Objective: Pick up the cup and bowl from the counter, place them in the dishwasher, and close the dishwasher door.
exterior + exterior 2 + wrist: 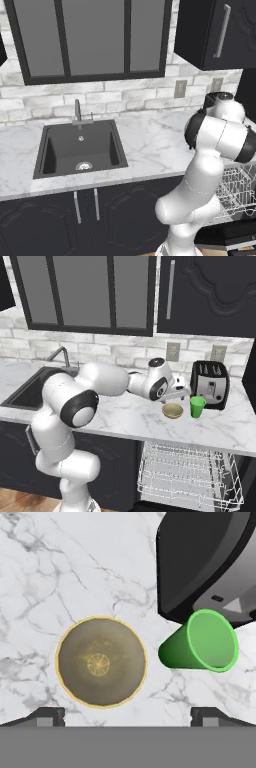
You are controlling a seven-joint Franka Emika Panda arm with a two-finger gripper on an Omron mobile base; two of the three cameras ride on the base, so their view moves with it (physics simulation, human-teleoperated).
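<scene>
The bowl point(101, 661) sits upright on the counter point(60, 572), a shallow tan dish with a pale rim, and the green cup point(202, 643) stands just beside it, apart from it and right in front of the black toaster point(205, 559). Both look light and rigid, probably smooth and a bit slippery; the bowl is likely best pinched across its rim wall, the cup around its tapered side near the mouth. The gripper point(179, 390) hovers above the two with its jaws spread wide and nothing between them, its fingertips point(47, 716) framing the bowl in the hand view. Room is tight on the cup's far side, where the toaster crowds it, while the marble toward the sink point(80, 147) lies open. Below the counter edge the dishwasher point(187, 476) stands open with its white wire rack point(190, 468) pulled out, so a lift and a swing forward and down looks unobstructed.
</scene>
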